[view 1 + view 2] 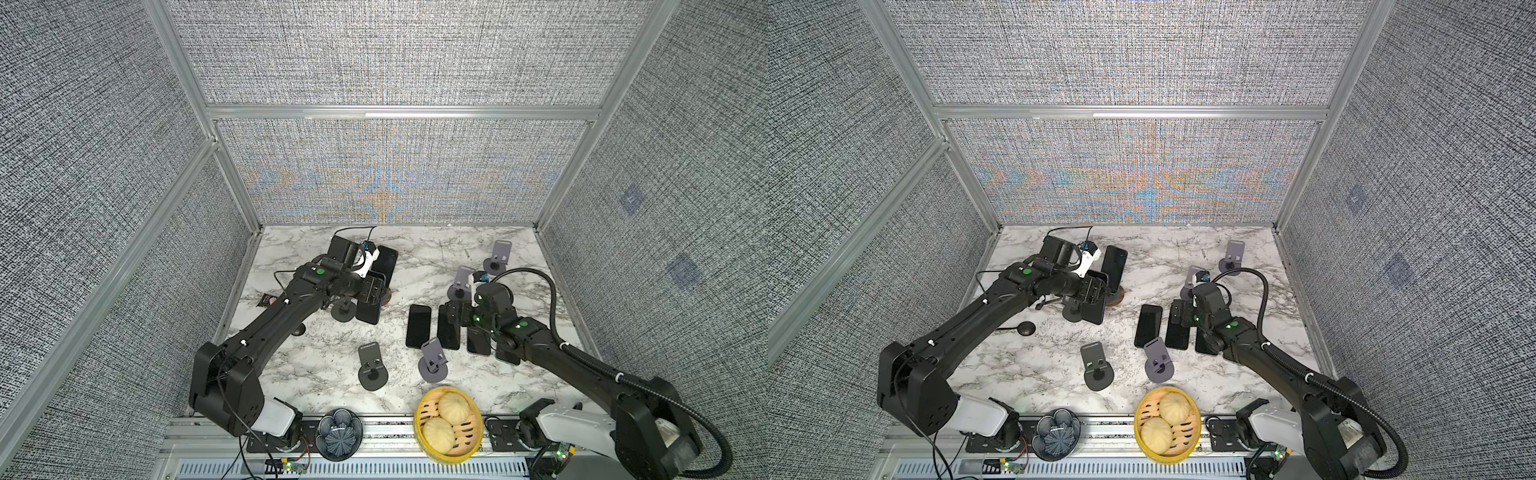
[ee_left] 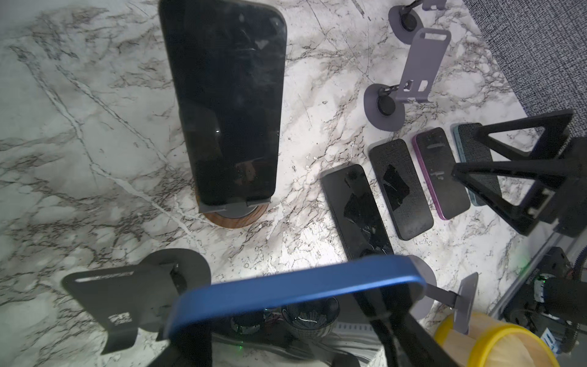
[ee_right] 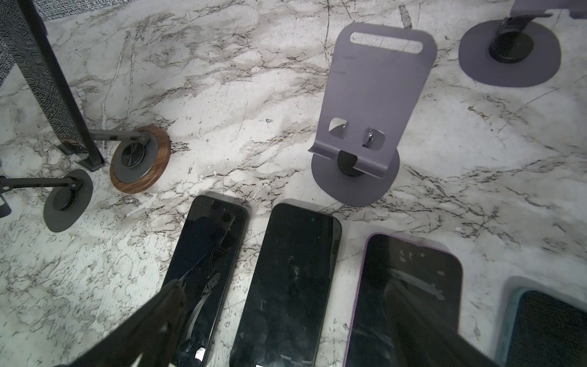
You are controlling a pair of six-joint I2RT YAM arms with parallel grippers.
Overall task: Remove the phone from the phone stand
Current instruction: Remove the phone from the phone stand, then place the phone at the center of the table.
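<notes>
My left gripper [image 1: 374, 297] is shut on a blue-edged phone [image 2: 295, 282], its jaws closed across the phone's width. The phone [image 1: 368, 312] hangs just beside the dark phone stand [image 2: 120, 295], whose backplate is bare. Whether phone and stand touch is not visible. Only the stand's round base [image 1: 344, 312] shows in both top views. A second black phone [image 2: 228, 105] leans on a wood-based stand [image 2: 236, 219] further back. My right gripper [image 3: 286, 317] is open, hovering low over flat-lying phones with nothing between its fingers.
Several phones [image 1: 417, 326] lie side by side at centre right. Empty stands: dark [image 1: 372, 365], purple [image 1: 432, 361], two more purple [image 1: 496, 257] at back right. A yellow steamer basket [image 1: 478, 432] with buns and a dark bowl [image 1: 337, 432] sit at the front edge. A black puck [image 1: 1025, 328] lies at left.
</notes>
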